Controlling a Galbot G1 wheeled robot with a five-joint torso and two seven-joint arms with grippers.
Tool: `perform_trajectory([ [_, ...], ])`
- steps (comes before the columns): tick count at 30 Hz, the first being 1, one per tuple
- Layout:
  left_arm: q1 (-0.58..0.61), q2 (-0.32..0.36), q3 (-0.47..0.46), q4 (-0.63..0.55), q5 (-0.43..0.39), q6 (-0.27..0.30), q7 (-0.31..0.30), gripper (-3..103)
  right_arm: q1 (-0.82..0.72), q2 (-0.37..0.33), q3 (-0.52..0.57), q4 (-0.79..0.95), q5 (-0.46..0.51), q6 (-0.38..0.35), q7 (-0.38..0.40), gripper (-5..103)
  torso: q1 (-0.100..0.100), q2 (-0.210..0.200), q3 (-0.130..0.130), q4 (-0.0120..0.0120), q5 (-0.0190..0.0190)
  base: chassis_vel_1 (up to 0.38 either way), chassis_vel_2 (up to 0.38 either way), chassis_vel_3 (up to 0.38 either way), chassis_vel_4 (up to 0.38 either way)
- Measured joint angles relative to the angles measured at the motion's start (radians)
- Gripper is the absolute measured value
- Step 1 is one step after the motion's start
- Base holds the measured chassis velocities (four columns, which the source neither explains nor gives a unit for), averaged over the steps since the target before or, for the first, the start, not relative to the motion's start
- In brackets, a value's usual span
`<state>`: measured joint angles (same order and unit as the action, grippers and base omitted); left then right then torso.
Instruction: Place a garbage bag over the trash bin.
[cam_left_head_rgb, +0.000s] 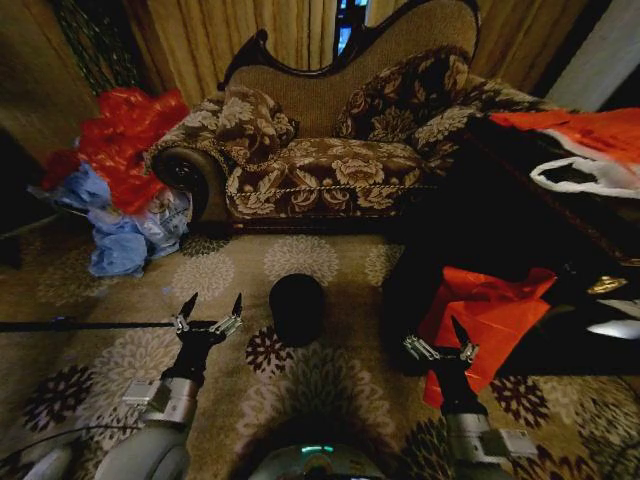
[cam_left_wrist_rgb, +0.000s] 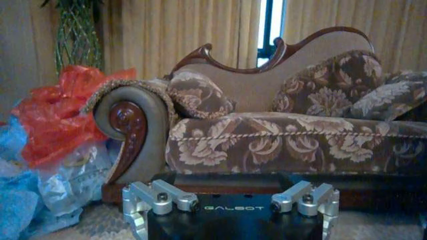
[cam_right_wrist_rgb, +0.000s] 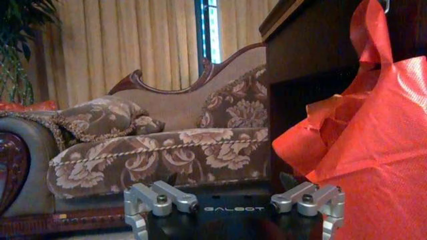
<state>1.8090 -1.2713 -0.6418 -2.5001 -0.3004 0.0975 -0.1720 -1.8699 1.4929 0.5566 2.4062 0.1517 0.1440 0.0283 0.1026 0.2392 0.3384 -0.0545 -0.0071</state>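
Two grippers hover over the carpet, both spread open, holding nothing: left gripper (cam_left_head_rgb: 211, 308) just left of the trash bin (cam_left_head_rgb: 297, 308), right gripper (cam_left_head_rgb: 446, 338) to its right, against the garbage bag (cam_left_head_rgb: 485, 318) (draped off a dark table (cam_left_head_rgb: 470, 215)). Sofa (cam_left_head_rgb: 330, 150) behind the bin.

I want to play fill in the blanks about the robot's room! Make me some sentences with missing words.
1. The trash bin stands on the patterned ____.
2. The trash bin is between the left gripper and the ____ gripper.
3. The garbage bag hanging off the dark table is coloured ____.
4. Behind the bin stands a floral ____ with cushions.

Missing words: carpet; right; red; sofa
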Motion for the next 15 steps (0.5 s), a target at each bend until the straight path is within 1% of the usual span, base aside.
perform_trajectory([
  [8, 0.008, 0.002, 0.005, 0.0, 0.009, 0.003, 0.005, 100, 0.005, -0.001, 0.012, -0.007, 0.001, 0.0, -0.002, 100, 0.0, 0.0, 0.0, 0.0, 0.0, 0.0, 0.0, 0.0, 0.0],
  [10, 0.006, 0.007, 0.009, 0.0, -0.017, 0.009, 0.009, 100, 0.006, -0.002, 0.014, -0.007, 0.001, 0.0, -0.002, 100, 0.0, 0.0, 0.0, 0.0, 0.0, 0.0, 0.0, 0.0, 0.0],
  [11, 0.006, 0.007, 0.009, 0.0, -0.017, 0.009, 0.009, 100, 0.006, -0.002, 0.014, -0.007, 0.001, 0.0, -0.002, 100, 0.0, 0.0, 0.0, 0.0, 0.0, 0.0, 0.0, 0.0, 0.0],
  [14, -0.001, 0.017, 0.013, 0.0, -0.065, 0.026, 0.01, 100, 0.01, -0.003, 0.018, -0.012, -0.001, -0.004, -0.002, 100, 0.0, 0.0, 0.0, 0.0, 0.0, 0.0, 0.0, 0.0, 0.0],
  [15, -0.001, 0.017, 0.013, 0.0, -0.065, 0.026, 0.01, 100, 0.01, -0.003, 0.018, -0.012, -0.001, -0.004, -0.002, 100, 0.0, 0.0, 0.0, 0.0, 0.0, 0.0, 0.0, 0.0, 0.0],
])
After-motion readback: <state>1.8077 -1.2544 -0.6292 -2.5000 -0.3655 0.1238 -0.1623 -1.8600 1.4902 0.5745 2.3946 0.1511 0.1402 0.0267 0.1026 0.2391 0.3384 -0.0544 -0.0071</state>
